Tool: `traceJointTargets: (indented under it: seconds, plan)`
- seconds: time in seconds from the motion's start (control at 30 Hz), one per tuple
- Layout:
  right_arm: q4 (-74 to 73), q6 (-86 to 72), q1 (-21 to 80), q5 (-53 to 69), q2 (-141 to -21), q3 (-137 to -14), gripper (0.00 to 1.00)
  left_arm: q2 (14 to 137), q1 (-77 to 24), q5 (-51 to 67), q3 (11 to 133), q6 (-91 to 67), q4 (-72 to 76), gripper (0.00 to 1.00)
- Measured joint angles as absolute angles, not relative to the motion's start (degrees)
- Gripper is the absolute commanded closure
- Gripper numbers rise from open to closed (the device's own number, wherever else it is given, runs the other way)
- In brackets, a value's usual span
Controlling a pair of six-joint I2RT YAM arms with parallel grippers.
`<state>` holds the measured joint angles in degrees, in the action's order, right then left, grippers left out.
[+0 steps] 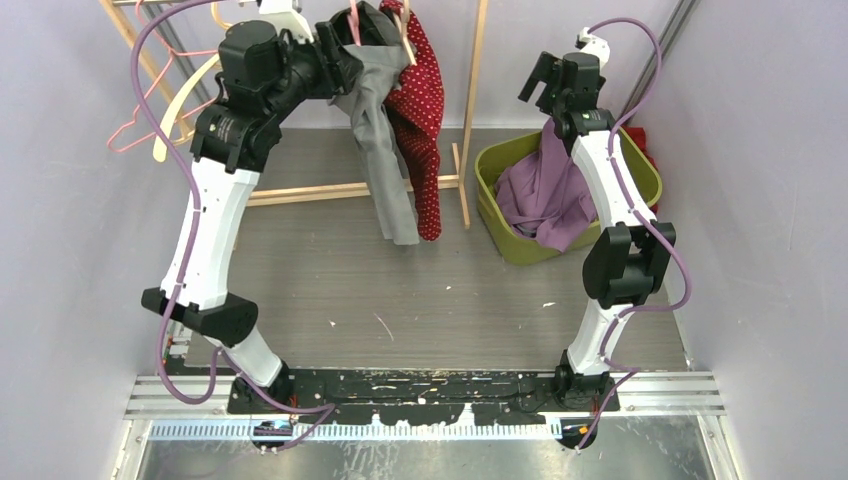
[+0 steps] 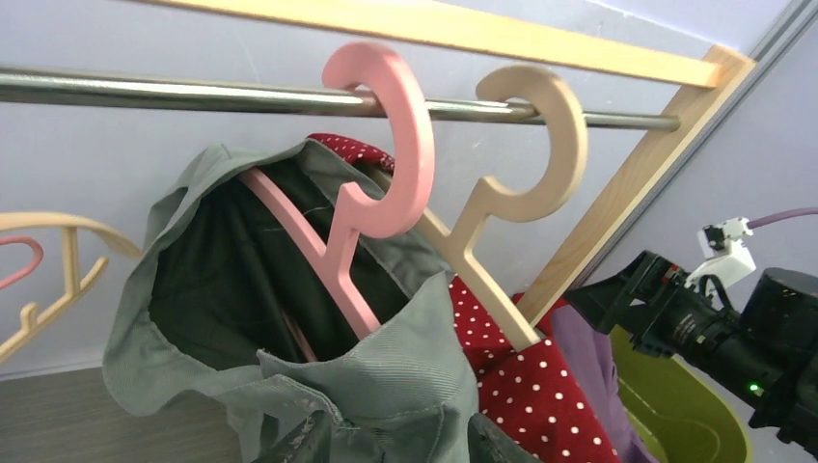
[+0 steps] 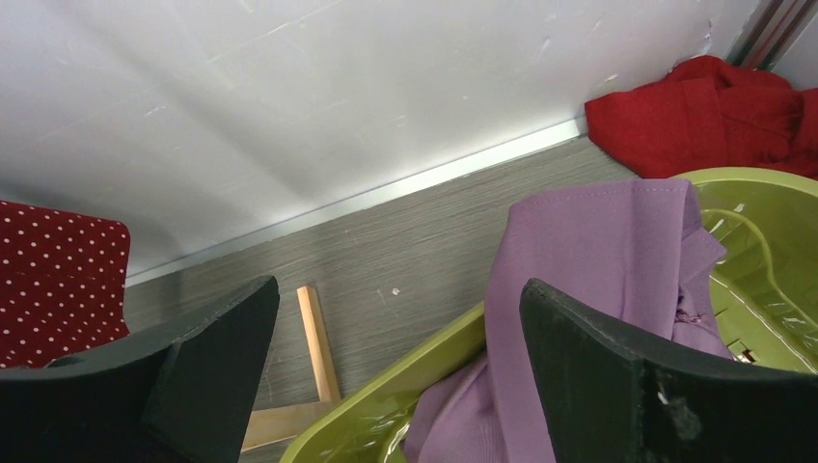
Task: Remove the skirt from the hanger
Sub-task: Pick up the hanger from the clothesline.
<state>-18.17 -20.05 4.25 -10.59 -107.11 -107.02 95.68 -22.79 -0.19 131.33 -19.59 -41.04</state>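
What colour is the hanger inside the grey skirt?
Pink; the hanger shows best in left wrist view.

The grey skirt [image 2: 386, 386] hangs bunched, waist gaping, on the pink hanger [image 2: 420, 145] hooked over the metal rail [image 2: 193, 95].

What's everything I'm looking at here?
skirt: one, grey, on the pink hanger
pink hanger: one, pink, on the rail
dotted garment: one, red, on the beige hanger
beige hanger: one, beige, on the rail
rail: one, silver, across the wooden rack
empty hangers: two or more, pink and beige, left of skirt
basket: one, green, right side
purple garment: one, purple, in basket
red cloth: one, red, behind basket
left gripper: one, black, at the skirt
right gripper: one, black, open above basket
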Motion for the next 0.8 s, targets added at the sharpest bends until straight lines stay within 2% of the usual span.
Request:
traceJointTargets:
  seconds: [0.4, 0.8]
  plan:
    - [-18.00, -20.03, 4.25, -10.61, -107.09, -107.02, 0.00, 96.40, -27.55, -3.60, 130.87, -20.80, -40.56, 0.47]
    - [-17.98, -18.90, 4.25, -10.92, -107.07, -107.02, 0.00, 104.60, -28.88, -20.84, 130.87, -19.14, -40.53, 0.45]
